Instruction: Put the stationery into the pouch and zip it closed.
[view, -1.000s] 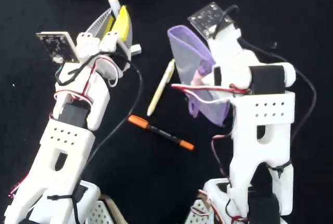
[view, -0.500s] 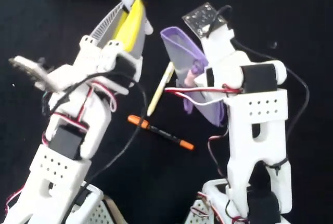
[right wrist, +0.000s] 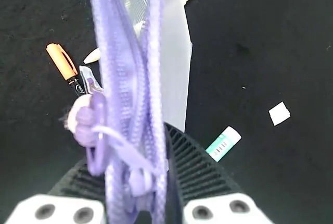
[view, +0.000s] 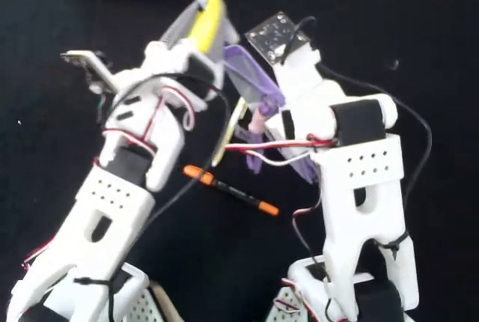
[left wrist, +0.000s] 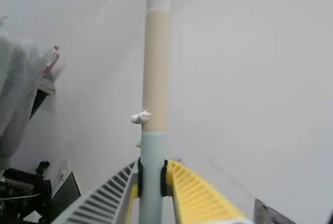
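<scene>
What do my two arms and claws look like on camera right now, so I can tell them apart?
The left arm and right arm are white plastic with rows of small holes, black motor blocks and loose red, white and black cables. The left claw has one grey and one yellow ribbed finger; the right claw has black ribbed fingers on a white base.

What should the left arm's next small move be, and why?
Probably swing the left end effector across and tip the pen toward the mouth of the pouch. The pen is clamped and sticks straight out, beside the pouch rather than over it. The right end effector holds the pouch up, apparently ready to receive.
</scene>
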Robot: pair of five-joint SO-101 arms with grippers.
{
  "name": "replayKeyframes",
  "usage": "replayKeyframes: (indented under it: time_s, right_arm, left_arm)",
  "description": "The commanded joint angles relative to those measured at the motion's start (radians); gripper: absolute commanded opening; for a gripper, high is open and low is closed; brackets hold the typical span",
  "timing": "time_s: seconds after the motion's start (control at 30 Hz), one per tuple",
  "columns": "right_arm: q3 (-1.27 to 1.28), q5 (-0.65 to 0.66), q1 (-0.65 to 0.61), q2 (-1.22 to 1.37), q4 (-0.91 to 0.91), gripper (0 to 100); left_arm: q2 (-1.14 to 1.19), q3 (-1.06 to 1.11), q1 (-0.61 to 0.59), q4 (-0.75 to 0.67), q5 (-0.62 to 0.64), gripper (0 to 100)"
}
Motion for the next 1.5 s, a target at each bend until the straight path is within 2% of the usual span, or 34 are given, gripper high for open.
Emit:
replayKeyframes:
  time_s: [0.0, 0.23, 0.57, 0.63, 0.8, 1.03, 1.27, 1.37, 1.47]
  right_arm:
    - [-0.004, -0.009, -0.017, 0.01, -0.029, 1.1]
    - [-0.002, -0.009, -0.014, 0.031, -0.063, 1.1]
    - [-0.012, -0.009, -0.014, 0.033, -0.063, 1.1]
    - [-0.012, -0.009, -0.014, 0.03, -0.063, 1.1]
    - [-0.012, -0.009, -0.009, 0.027, -0.063, 1.1]
    - [-0.012, -0.008, 0.064, 0.027, -0.084, 1.1]
    - [-0.012, -0.002, 0.063, 0.027, -0.08, 1.1]
    - [-0.012, -0.002, 0.064, 0.027, -0.083, 1.1]
    - [-0.008, 0.0, 0.066, 0.027, -0.081, 1.1]
  left_arm:
    - [0.003, 0.022, 0.065, -0.074, -0.069, 3]
    - [0.003, 0.071, 0.065, -0.107, -0.098, 3]
    - [-0.017, 0.116, -0.027, -0.106, -0.098, 3]
    - [-0.028, 0.133, -0.022, -0.106, -0.1, 3]
    - [-0.021, 0.156, 0.035, -0.107, -0.221, 3]
    - [-0.02, 0.176, 0.042, -0.106, -0.239, 3]
    - [-0.02, 0.211, 0.039, -0.104, -0.267, 3]
    - [-0.034, 0.225, 0.05, -0.051, -0.331, 8]
    - [-0.034, 0.196, 0.042, 0.051, -0.285, 14]
